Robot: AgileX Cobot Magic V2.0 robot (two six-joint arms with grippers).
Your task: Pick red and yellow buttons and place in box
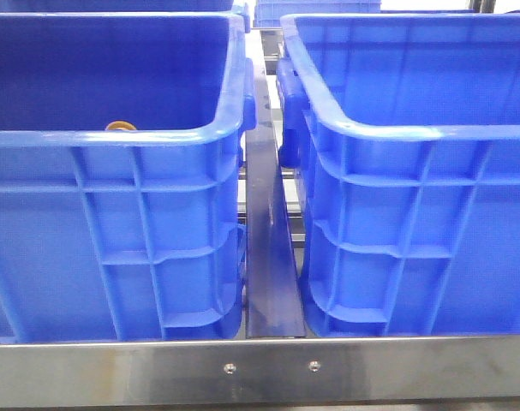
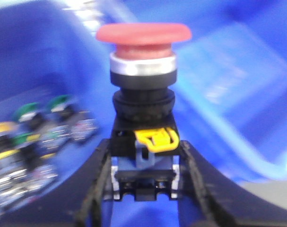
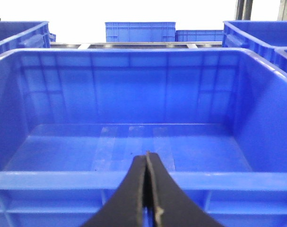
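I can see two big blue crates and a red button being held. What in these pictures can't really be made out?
- Front view: the left box hides its contents behind its near wall; only an orange-yellow cap peeks over the rim. Neither arm shows.
- Left wrist view: the pile of other buttons is blurred, so they cannot be counted.
- Left wrist view: the red button shows, but the left gripper is cut off by the frame edge.

An industrial workshop: stacked blue crates on a steel-framed bench, bins of push-button switches.
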